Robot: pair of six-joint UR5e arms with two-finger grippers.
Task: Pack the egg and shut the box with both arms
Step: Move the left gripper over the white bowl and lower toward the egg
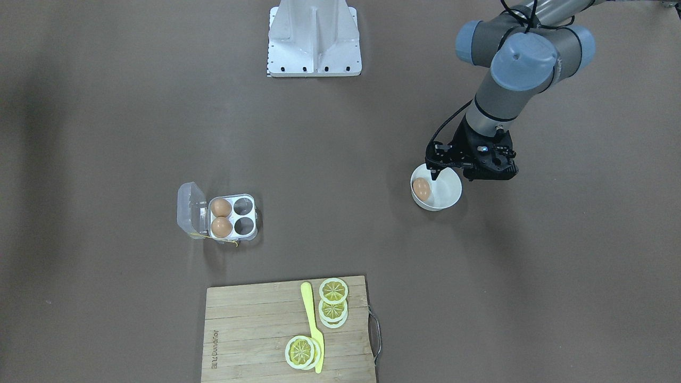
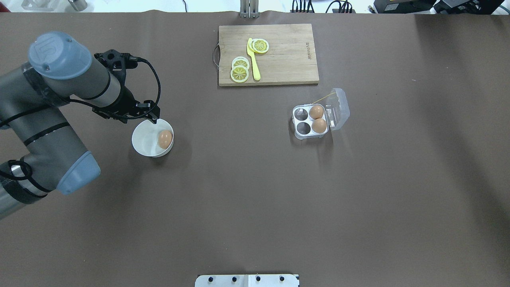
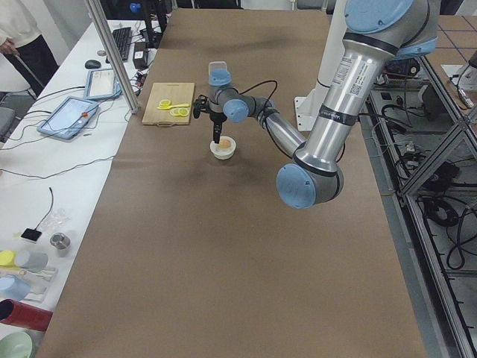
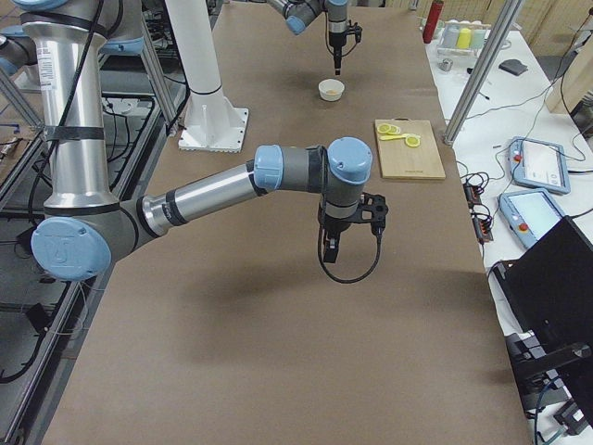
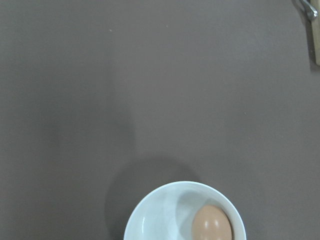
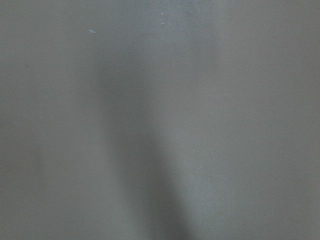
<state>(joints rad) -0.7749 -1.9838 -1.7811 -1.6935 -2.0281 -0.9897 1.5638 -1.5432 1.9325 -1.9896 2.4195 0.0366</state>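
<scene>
On the left, we see the left gripper [image 2: 154,116] hanging over the far edge of the white bowl [image 2: 141,137]. It holds nothing. We cannot tell if its fingers are wide or narrow.

The egg [image 2: 164,138] lies inside the bowl, leaning on the wall on the side nearer the box. The gripper is above the rim, not above the egg. If it goes straight down, we think it could hit the rim and tip the bowl. The egg is smooth and round, so it could slip out of the fingers. A hard squeeze could crack it.

Next comes the cutting board [image 2: 287,56], far from the bowl.

On the right sits the box [image 2: 303,126], well apart from the bowl. Its lid is open. Two brown eggs [image 2: 317,112] fill the cells next to the lid, and the other two are empty. That is a long way to carry an egg, so it could drop. It could also bump the two eggs.

The right gripper [image 4: 332,248] hangs over the bare table. We cannot tell if it is wide or narrow.
</scene>
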